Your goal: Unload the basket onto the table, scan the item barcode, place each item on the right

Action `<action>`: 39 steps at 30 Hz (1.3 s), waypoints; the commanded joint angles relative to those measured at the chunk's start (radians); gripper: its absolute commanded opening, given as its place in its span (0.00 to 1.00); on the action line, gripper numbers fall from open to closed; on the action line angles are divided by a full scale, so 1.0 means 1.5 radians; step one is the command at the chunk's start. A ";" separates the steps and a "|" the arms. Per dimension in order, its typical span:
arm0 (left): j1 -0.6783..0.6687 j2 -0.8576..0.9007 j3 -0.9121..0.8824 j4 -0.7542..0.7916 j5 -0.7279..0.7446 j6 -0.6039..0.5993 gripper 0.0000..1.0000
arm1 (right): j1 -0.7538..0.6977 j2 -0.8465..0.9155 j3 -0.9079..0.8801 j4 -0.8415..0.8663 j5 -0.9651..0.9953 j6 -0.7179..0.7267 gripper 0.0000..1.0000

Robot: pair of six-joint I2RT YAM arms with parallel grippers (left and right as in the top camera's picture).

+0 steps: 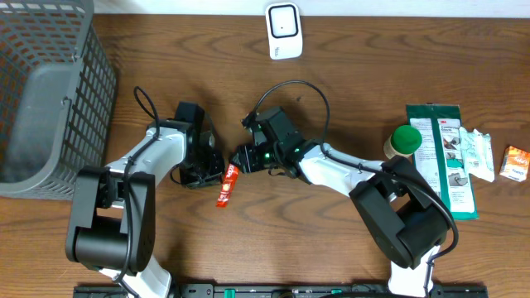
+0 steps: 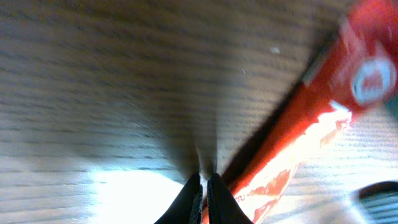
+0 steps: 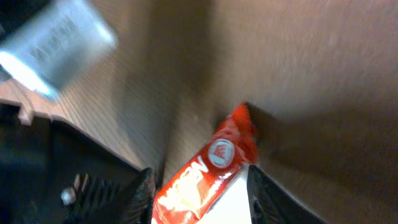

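Far left, you've got the grey plastic mesh basket [image 1: 95,99] sitting on the brown wooden table [image 1: 356,74]. Next along is your left gripper [image 1: 209,170], down at the tabletop with its black fingertips [image 2: 191,198] pressed together. The red foil snack packet [image 1: 226,187] runs right against them, but you can't tell whether its edge is pinched.

The packet lies slanted on the wood between the two arms. Your right gripper [image 1: 245,157] is directly over its upper end with its dark fingers [image 3: 142,194] spread apart, and the packet sits in the gap, round logo facing up.

Top centre, the white barcode scanner [image 1: 283,31] stands well apart from the packet. Far right, a green-capped bottle [image 1: 404,139] touches a green-and-white flat pack [image 1: 447,165]. Beyond that are a white wrapper [image 1: 479,154] and a small orange box [image 1: 517,163].
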 commanded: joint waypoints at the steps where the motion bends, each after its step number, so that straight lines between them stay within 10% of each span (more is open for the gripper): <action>1: -0.008 0.015 -0.028 0.008 0.032 -0.005 0.10 | -0.027 -0.005 -0.002 0.023 -0.045 -0.057 0.49; 8: -0.008 0.012 -0.018 0.073 0.082 0.001 0.13 | -0.120 -0.019 0.001 0.004 -0.260 -0.093 0.54; 18: -0.018 -0.119 0.025 0.043 -0.120 -0.114 0.46 | -0.241 -0.118 0.001 -0.199 -0.212 -0.169 0.63; 39: -0.142 0.009 0.023 0.122 -0.277 -0.253 0.49 | -0.263 -0.124 0.001 -0.356 -0.147 -0.274 0.58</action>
